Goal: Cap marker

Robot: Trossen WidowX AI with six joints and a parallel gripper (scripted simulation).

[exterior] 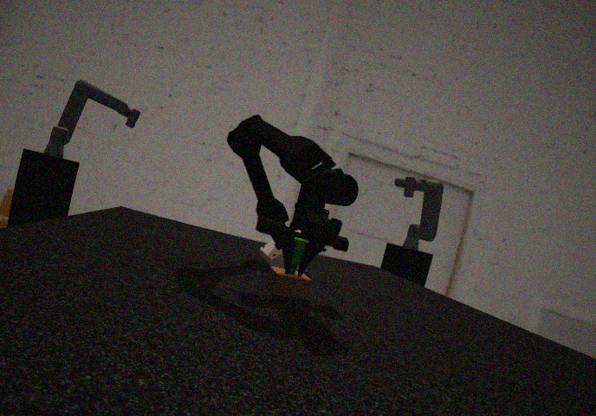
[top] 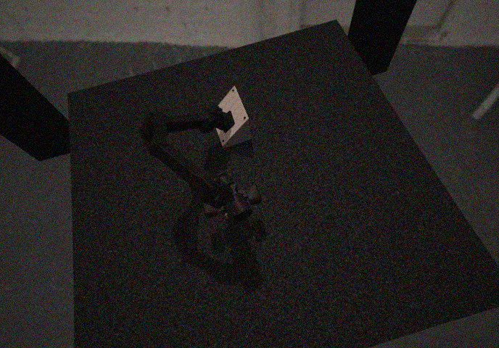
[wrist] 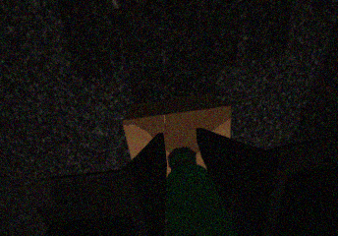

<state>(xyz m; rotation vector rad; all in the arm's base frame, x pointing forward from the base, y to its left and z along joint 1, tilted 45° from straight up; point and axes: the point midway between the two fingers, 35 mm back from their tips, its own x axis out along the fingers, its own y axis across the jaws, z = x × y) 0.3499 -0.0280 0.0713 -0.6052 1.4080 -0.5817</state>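
Note:
My gripper [exterior: 295, 273] [wrist: 180, 137] points down over the light brown holder block [exterior: 288, 286] [wrist: 139, 140], its fingertips close to the block's top. It is shut on a green cylinder, which I take to be the cap [exterior: 298, 249] [wrist: 194, 204]. The green piece stands upright between the fingers, and its narrower dark lower end shows against the block in the wrist view. I cannot make out the marker separately, nor whether the cap is fully seated on it. In the top view the arm hides nearly all of the block.
A pale plate with small holes [top: 239, 107] [exterior: 270, 250] lies on the dark table [top: 340, 205] [exterior: 112, 314], under the arm's base. Two other arms [exterior: 72, 113] [exterior: 431, 211] stand on black pedestals beyond the table. The picture is very dark and grainy.

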